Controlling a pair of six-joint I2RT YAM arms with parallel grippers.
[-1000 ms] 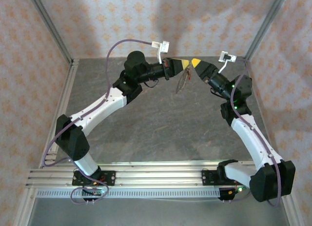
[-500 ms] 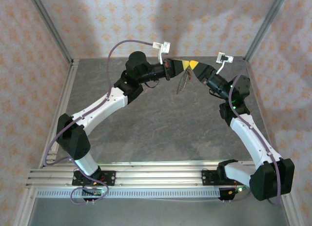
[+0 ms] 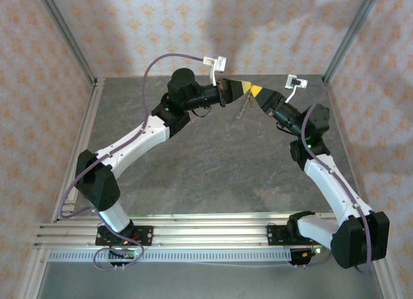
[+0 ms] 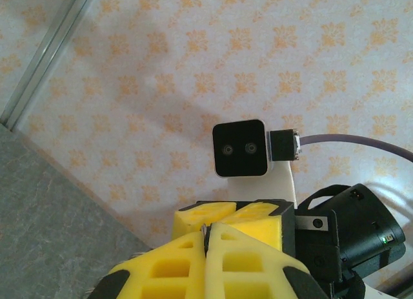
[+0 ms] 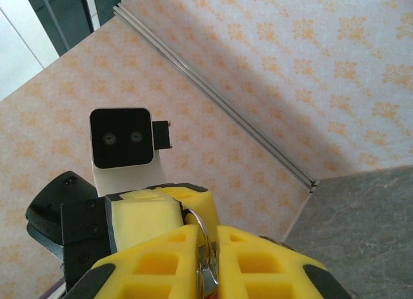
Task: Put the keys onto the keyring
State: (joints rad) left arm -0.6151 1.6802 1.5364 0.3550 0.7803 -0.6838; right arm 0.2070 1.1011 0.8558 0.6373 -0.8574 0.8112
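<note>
High over the back of the table my two grippers meet tip to tip. The left gripper (image 3: 244, 87) (image 4: 207, 233) is shut, with a thin metal sliver pinched between its yellow fingers. The keyring (image 3: 241, 106) hangs from it as a thin pale loop. In the right wrist view a silver ring (image 5: 201, 231) arcs from the left gripper's fingers (image 5: 151, 212) into my right gripper (image 5: 206, 244). The right gripper (image 3: 257, 92) is shut on a flat silver piece of the key (image 5: 208, 273). A trace of red shows at the frame's bottom edge.
The grey table (image 3: 213, 163) lies well below both grippers. Patterned walls and metal corner posts (image 3: 348, 31) close in the back. The right arm's wrist camera (image 4: 240, 148) faces the left one at close range.
My right gripper has moved down slightly, its fingertips still at the left gripper's, and its jaws have narrowed. The hanging keyring now looks thinner, turned edge-on. The left arm has barely moved.
</note>
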